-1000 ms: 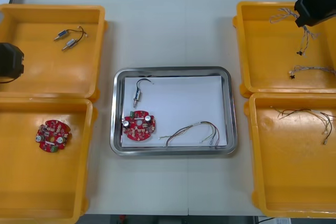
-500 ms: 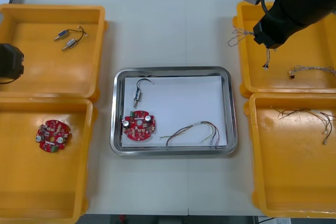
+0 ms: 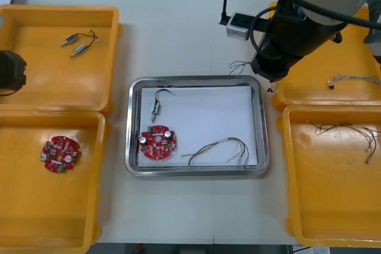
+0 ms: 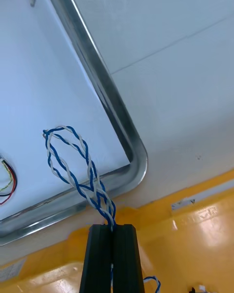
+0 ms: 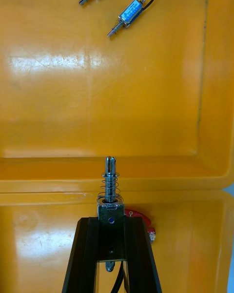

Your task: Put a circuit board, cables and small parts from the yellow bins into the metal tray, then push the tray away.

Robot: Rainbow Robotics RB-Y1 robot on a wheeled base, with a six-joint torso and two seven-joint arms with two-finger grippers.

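While the right pincer is pinching the twisted blue and white cable between fingers pressed almost together, it is hanging above the far right corner of the metal tray, and the cable's loop is dangling by that corner's rim. A round red circuit board, a small metal part with a black lead and a red and yellow cable are lying on the tray's white inside. At the left edge of the worktop, the left pincer is waiting over the left yellow bins, gripping a spring-tipped metal part between its fingers. Two loose metal parts are lying in the far left bin.
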